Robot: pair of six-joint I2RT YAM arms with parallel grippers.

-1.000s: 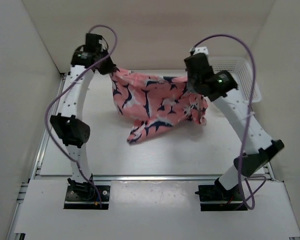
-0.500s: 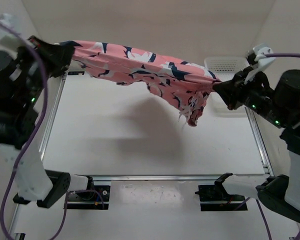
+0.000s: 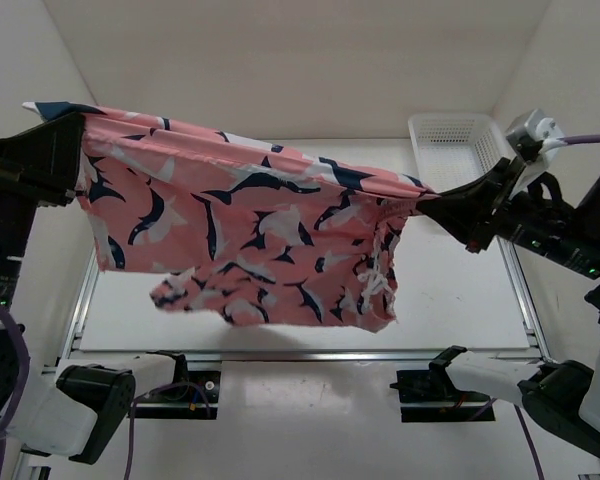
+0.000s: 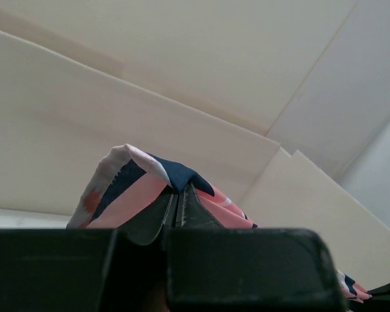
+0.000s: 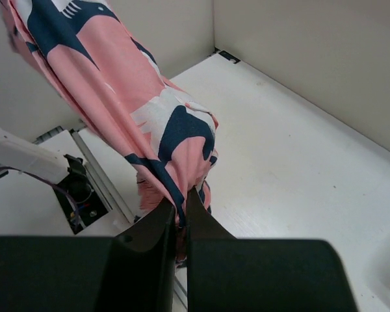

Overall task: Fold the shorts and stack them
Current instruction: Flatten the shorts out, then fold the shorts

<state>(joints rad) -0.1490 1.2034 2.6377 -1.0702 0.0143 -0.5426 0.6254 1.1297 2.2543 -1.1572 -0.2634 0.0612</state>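
Since the earlier frames both arms have come up closer to the overhead camera, and the shorts (image 3: 250,235), half a second ago a narrow twisted band, now hang as a broad sheet. Item one, the shorts: salmon pink with navy-and-white shark shapes, held in the air between the two grippers and clear of the white table (image 3: 450,290). The top edge is pulled taut and slopes down from left to right, and the lower edge hangs uneven. We note a white drawstring (image 3: 378,272) dangling at the lower right of the cloth. Item two, the left gripper (image 3: 77,140): fingers pressed together on a navy-trimmed corner, which the left wrist view shows folded over the fingertips. Item three, the right gripper (image 3: 427,207): fingers clamped on the opposite end of the top edge. In the right wrist view the fabric falls away from them above the table. Item four, a white slatted basket (image 3: 458,140): at the far right corner of the table, beyond the right gripper.
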